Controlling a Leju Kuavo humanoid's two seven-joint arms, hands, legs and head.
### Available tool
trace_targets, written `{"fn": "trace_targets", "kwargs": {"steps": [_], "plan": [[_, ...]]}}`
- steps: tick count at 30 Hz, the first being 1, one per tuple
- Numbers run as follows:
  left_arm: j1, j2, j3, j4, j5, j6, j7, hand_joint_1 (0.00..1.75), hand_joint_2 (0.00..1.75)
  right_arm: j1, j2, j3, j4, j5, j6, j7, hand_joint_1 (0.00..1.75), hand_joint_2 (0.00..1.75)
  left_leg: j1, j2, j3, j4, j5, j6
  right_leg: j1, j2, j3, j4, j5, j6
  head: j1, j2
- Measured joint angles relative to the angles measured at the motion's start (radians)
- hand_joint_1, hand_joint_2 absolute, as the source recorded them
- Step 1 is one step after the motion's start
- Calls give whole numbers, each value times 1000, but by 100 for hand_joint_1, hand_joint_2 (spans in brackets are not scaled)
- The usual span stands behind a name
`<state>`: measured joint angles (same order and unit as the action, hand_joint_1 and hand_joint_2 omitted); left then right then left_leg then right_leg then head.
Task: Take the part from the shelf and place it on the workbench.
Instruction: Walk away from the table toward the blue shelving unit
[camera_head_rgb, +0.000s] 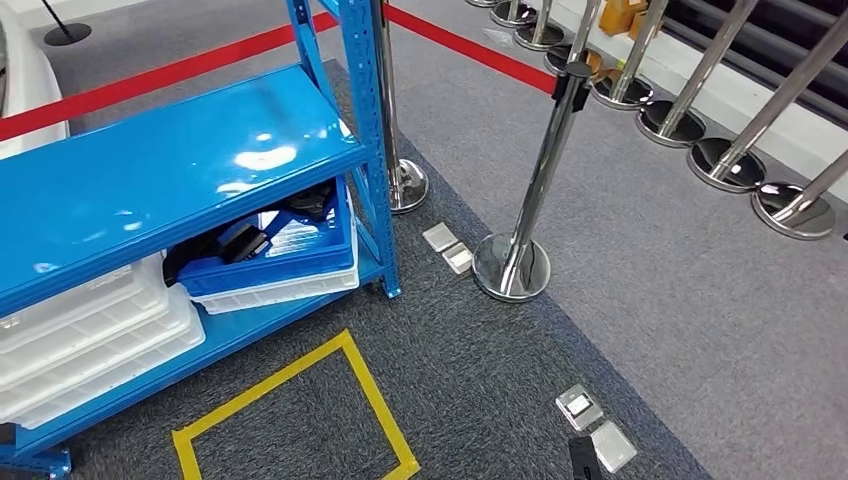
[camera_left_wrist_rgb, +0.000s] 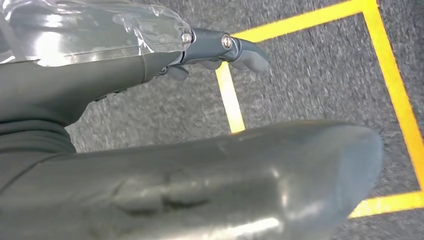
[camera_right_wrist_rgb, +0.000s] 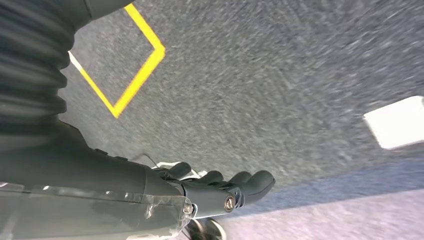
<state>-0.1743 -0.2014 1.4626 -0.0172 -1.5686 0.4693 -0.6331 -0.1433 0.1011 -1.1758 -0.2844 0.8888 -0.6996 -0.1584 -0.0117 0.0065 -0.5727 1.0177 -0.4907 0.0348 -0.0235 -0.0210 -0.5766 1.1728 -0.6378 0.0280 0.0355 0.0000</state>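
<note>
Black parts (camera_head_rgb: 243, 241) lie in a blue crate (camera_head_rgb: 300, 262) on the lower level of the blue shelf (camera_head_rgb: 170, 170), at the left of the head view. The crate sits on a white crate. My left hand (camera_left_wrist_rgb: 165, 60) hangs over the grey carpet beside a yellow tape line (camera_left_wrist_rgb: 231, 100); its fingers (camera_left_wrist_rgb: 240, 50) are stretched out and hold nothing. My right hand (camera_right_wrist_rgb: 200, 192) also hangs above the carpet, fingers (camera_right_wrist_rgb: 250, 182) loosely extended and empty.
A yellow tape square (camera_head_rgb: 300, 410) marks the floor in front of the shelf. Stacked white crates (camera_head_rgb: 90, 335) fill the shelf's lower left. Chrome stanchions (camera_head_rgb: 512, 262) with a red belt (camera_head_rgb: 460, 45) stand to the right, and metal floor plates (camera_head_rgb: 595, 425) lie in the carpet.
</note>
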Motion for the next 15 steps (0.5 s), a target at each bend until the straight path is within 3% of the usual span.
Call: {"fn": "trace_targets", "kwargs": {"steps": [2, 3, 4, 5, 7, 9, 11, 13, 15], "plan": [[0, 0, 0, 0, -1, 0, 0, 0, 0, 5, -2, -3, 1, 0, 0, -2, 0, 175, 0, -21, 1, 1, -1, 4, 0, 14, -64, 113, -37, 3, 2, 0], [0, 0, 0, 0, -1, 0, 0, 0, 0, 6, -3, -5, 1, 0, 0, -3, 0, 175, 0, -32, 2, 1, -3, 4, 0, 16, -81, 132, -30, 4, 4, 0], [0, 0, 0, 0, -1, 0, 0, 0, 0, 7, -4, -7, 2, 1, 0, -5, 0, 175, 1, -45, 4, 3, -4, 3, -1, 17, -79, 112, -2, 6, 4, 0], [0, 0, 0, 0, -1, 0, 0, 0, 0, 7, -4, -8, 2, 1, 0, -6, 0, 175, 3, -56, 6, 6, -7, 0, -3, 22, -60, 59, 39, 7, 4, 0], [-1, 0, 0, 0, -2, 0, 1, 0, 0, 6, -4, -10, 4, 3, 0, -7, 0, 175, 5, -78, 4, 19, -16, -11, -8, 57, -14, -60, 98, 8, 6, 0], [-3, 0, 0, 0, -2, 0, 2, 0, 0, 6, -5, -12, 7, 5, 0, -8, 0, 175, 5, -95, -4, 29, -21, -23, -9, 83, 4, -109, 106, 2, 6, 0], [-4, 0, 0, 0, -2, 0, 2, 0, 0, 6, -5, -14, 10, 7, 0, -9, 0, 175, 7, -110, -7, 30, -20, -32, -7, 71, 6, -114, 106, -9, 5, 0], [-4, 1, 0, 0, -2, 0, 3, 0, 0, 4, -5, -15, 13, 10, 0, -12, 0, 175, 7, -88, -16, 55, -36, -42, -9, 51, 11, -120, 108, -20, 1, 0], [-6, 1, 0, 0, -2, 1, 3, 0, 0, 3, -7, -15, 16, 12, 0, -15, 0, 175, 7, -42, -60, 151, -85, -53, -9, 28, 16, -123, 106, -28, -7, 0]]}}
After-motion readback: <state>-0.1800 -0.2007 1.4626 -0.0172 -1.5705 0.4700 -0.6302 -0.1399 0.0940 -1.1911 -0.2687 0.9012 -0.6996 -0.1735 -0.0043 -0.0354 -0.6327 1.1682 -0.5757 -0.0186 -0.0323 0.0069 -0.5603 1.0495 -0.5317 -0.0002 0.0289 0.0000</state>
